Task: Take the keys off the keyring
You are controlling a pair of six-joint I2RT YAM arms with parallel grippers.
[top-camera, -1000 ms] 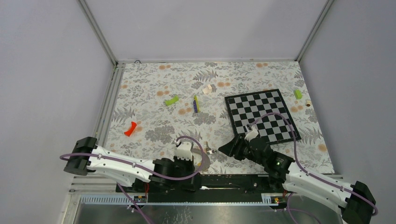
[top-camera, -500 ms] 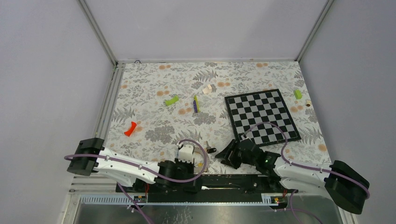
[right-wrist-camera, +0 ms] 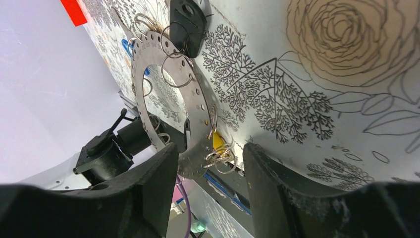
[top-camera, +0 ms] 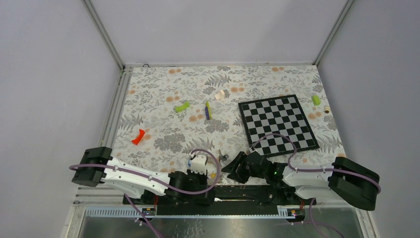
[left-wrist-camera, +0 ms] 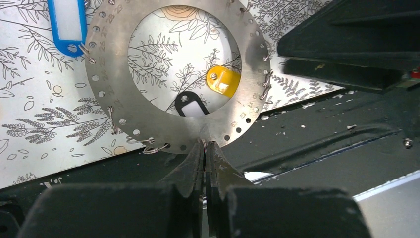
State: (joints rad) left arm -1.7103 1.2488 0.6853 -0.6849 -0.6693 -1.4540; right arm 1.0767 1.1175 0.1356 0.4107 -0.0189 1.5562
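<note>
The keyring [left-wrist-camera: 114, 94] is a flat silver hoop with small holes along its rim. My left gripper [left-wrist-camera: 204, 145] is shut on its near rim and holds it on edge at the table's front; it also shows in the top view [top-camera: 216, 167]. A blue key [left-wrist-camera: 67, 25], a black key [left-wrist-camera: 190, 104] and a yellow key [left-wrist-camera: 224, 81] hang from it on small wire rings. My right gripper [right-wrist-camera: 210, 168] is open, its fingers [right-wrist-camera: 148, 191] on either side of the keyring's [right-wrist-camera: 198, 106] lower rim, wire rings and yellow key [right-wrist-camera: 218, 143]. The black key [right-wrist-camera: 187, 20] lies beyond.
A chessboard [top-camera: 277, 123] lies at the right. A red piece [top-camera: 138, 137], two lime-green blocks [top-camera: 182, 106] [top-camera: 316, 99] and a thin stick [top-camera: 208, 110] lie farther back. The black base rail [top-camera: 247, 191] runs just below both grippers.
My right arm has drawn back and left, bringing its open gripper up to the keyring. My left gripper, still holding the keyring, has shifted slightly toward the near edge.
</note>
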